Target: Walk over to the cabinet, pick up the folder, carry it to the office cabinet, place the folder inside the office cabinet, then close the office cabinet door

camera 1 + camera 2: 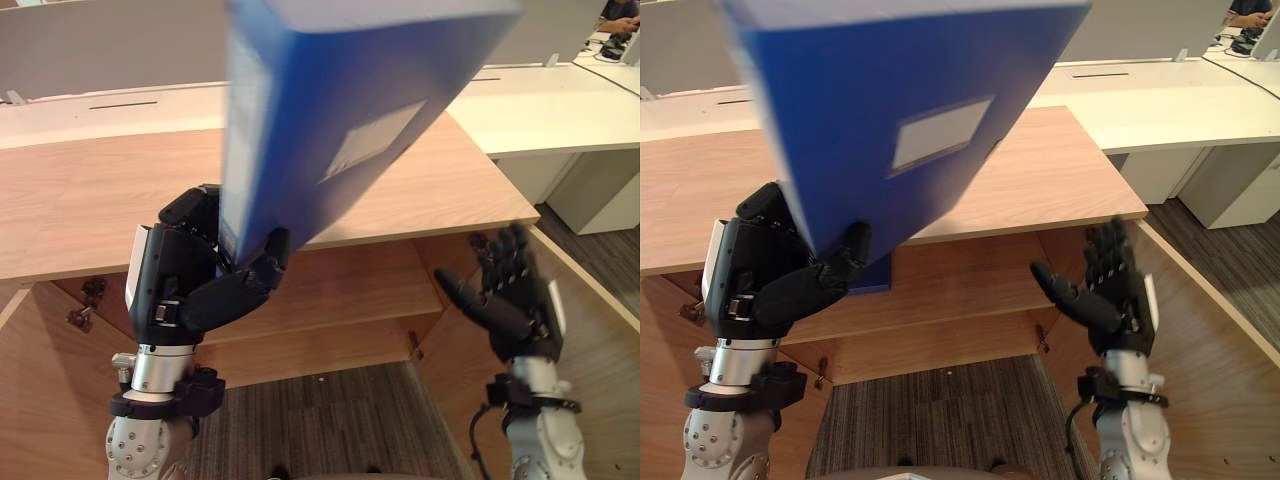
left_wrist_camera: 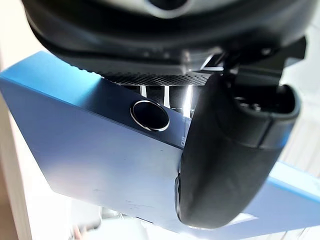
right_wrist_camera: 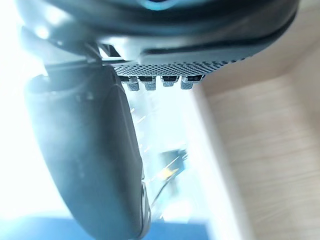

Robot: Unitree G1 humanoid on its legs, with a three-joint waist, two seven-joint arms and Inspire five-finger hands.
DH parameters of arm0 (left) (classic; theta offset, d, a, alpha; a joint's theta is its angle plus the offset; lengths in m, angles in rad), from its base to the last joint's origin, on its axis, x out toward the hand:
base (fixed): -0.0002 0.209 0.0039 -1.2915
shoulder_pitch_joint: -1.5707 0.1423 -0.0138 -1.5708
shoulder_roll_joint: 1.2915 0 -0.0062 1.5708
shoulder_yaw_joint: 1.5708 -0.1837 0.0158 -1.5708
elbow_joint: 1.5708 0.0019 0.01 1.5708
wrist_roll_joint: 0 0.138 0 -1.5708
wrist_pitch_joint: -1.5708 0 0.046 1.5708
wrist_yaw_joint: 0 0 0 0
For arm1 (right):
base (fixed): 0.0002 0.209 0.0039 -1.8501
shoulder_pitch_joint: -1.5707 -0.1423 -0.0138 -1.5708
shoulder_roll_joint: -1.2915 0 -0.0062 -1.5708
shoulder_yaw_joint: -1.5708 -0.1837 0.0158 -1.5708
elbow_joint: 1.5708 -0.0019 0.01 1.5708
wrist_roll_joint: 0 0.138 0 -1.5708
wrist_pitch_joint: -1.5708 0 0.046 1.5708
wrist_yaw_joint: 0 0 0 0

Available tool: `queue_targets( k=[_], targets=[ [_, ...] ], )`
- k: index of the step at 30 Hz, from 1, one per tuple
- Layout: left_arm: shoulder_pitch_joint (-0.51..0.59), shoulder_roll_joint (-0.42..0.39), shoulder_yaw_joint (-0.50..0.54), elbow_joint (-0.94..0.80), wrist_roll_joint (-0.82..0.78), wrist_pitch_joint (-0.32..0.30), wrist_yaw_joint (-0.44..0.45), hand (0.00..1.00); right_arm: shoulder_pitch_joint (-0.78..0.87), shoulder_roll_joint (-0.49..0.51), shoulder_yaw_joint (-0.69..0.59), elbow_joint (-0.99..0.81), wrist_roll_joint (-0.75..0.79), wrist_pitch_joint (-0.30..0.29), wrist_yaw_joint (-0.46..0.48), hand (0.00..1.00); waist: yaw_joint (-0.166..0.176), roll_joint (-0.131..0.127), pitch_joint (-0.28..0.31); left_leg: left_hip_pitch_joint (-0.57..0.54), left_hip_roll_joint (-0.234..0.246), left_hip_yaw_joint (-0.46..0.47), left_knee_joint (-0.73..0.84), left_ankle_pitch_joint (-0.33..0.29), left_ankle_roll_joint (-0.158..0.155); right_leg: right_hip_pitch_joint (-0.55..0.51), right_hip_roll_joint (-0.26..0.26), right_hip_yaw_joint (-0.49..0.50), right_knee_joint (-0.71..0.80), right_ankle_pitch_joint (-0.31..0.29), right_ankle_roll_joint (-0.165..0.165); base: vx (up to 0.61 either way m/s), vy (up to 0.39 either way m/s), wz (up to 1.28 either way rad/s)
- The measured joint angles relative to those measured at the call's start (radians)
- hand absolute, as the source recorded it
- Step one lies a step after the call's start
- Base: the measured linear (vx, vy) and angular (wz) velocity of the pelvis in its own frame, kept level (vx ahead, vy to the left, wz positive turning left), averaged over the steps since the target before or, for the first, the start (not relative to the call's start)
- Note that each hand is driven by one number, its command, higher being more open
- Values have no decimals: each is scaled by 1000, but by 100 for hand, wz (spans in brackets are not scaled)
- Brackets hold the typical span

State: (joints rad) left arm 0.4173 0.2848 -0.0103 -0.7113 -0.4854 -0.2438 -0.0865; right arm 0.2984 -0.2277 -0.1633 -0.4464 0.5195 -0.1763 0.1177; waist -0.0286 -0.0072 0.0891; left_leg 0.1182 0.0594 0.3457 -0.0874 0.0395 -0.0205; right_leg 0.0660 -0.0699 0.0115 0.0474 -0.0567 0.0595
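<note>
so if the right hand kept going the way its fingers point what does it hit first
Probably the front edge of the cabinet top, just past the open right hand. Depth is unclear, so it might pass under it instead.

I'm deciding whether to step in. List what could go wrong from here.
1. The left hand grips the folder alone, at its lower corner, and the folder leans; it could slip or swing out.
2. The folder rises above the cabinet top; it may strike that edge on its way to the shelf.
3. The right hand is open and apart from the folder, so it gives no support if the grip fails.
</note>
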Motion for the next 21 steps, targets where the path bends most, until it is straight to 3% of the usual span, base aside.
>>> queue_targets(
  k=[3, 12, 13, 21],
  targets=[
    [0, 75, -27, 1, -188, 44, -61, 0, -140, -133, 57, -4, 40, -36, 18, 100, -3, 0, 0, 3, -2, 10, 0, -1, 2, -2, -1, 13, 0, 5, 5, -9, 6, -14],
    [4, 192, -106, 59, -362, 87, -141, 0, -269, -338, 194, 51, 83, -46, 60, 100, 9, 1, -1, 5, -7, -4, 0, 0, 4, 9, -8, -1, 0, 7, 8, -20, -11, 5],
    [4, 207, -117, 78, -383, 89, -141, 0, -291, -368, 220, 80, 92, -46, 61, 0, 9, 1, -1, 5, -8, -8, 0, 1, 5, 10, -9, -6, 0, 7, 8, -32, -13, 11],
    [11, 299, -135, 140, -459, 101, -136, 0, -372, -544, 369, 219, 233, -43, 94, 0, 18, 1, -1, -5, -10, -47, 0, 14, 11, 20, -12, -44, -1, 7, 8, -24, -24, 14]
  ],
)
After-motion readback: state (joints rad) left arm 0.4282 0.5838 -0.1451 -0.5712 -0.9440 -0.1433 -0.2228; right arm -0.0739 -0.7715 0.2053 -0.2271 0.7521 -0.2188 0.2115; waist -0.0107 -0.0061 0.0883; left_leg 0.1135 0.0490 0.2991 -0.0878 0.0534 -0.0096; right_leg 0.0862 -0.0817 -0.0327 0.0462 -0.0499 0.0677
